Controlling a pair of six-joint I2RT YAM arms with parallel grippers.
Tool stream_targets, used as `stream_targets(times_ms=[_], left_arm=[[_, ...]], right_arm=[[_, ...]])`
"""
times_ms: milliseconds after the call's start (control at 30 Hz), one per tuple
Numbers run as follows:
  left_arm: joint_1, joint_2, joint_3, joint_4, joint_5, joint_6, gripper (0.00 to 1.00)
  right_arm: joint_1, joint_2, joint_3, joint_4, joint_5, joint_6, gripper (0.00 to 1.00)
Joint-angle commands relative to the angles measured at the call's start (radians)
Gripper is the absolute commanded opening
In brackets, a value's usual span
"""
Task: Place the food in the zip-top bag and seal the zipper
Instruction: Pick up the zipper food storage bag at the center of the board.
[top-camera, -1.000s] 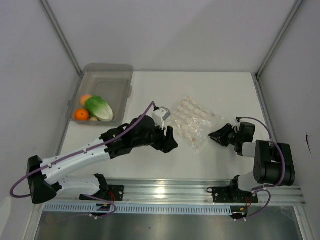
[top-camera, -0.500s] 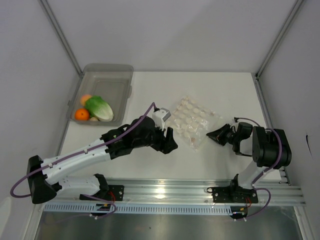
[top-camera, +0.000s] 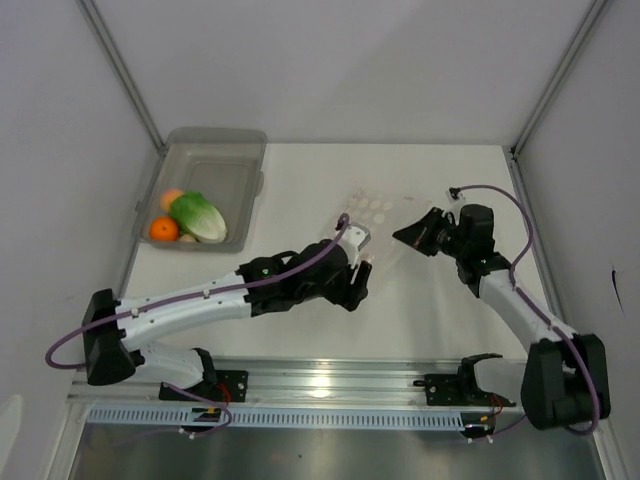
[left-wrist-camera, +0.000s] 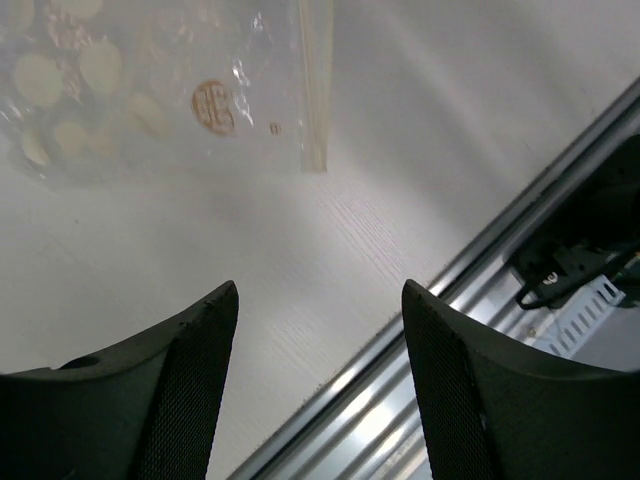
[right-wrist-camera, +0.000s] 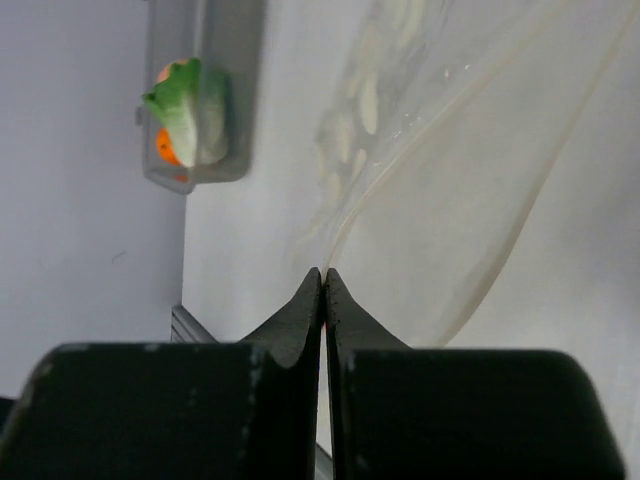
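1. The zip-top bag (top-camera: 372, 208) lay on the table (top-camera: 300, 170) between the two grippers, with its right side raised off the surface.
2. The right gripper (right-wrist-camera: 323, 272) was clenched tight. In its wrist view the bag's rim ran straight into the closed fingertips, so we judged it was pinching that edge.
3. The left gripper (left-wrist-camera: 320, 300) was released, its fingers apart over bare table just beside the bag's near corner, and it held nothing.
4. We expected the bag to handle as a light, soft, crinkly and slippery film that sags and folds wherever it is unsupported. The zipper strip (left-wrist-camera: 315, 90) looked like its stiffest part, so we judged the mouth edge beside that strip the best place for a second hold.
5. The grey bin (top-camera: 215, 135) sat at the table's far left, well apart from the bag. It held the lettuce (top-camera: 200, 215) with two orange fruits (top-camera: 163, 229) touching it.
6. We saw no food inside the bag, only pale round marks that we took for print.
7. We judged the lettuce light but bruisable, best held across its firmer pale base, and the fruits likely to roll.
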Motion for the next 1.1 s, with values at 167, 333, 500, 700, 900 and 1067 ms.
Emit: stream_targets(times_ms=[167,333,500,700,900,1067], left_arm=[[-0.058,0.132,0.166,-0.043,-0.249,0.057,0.69],[-0.064,0.132,0.168,-0.012,-0.249,0.032,0.69],[-0.096,0.145,0.172,-0.010,-0.287,0.026,0.69],[-0.133,0.150,0.154,-0.010,-0.327,0.022,0.69],[-0.144,0.152,0.132,0.000,-0.334,-0.001,0.69],[-0.145,0.167,0.120,0.008,-0.346,-0.017,0.70]], right_arm=[[0.228,-0.213,0.138,-0.519,0.347,0.098,0.00],[0.368,-0.262,0.163,-0.633,0.481,0.176,0.00],[0.465,-0.281,0.191,-0.703,0.567,0.329,0.00],[0.591,-0.264,0.264,-0.791,0.738,0.419,0.00],[0.624,-0.252,0.278,-0.789,0.751,0.468,0.00],[0.644,-0.267,0.283,-0.782,0.758,0.501,0.00]])
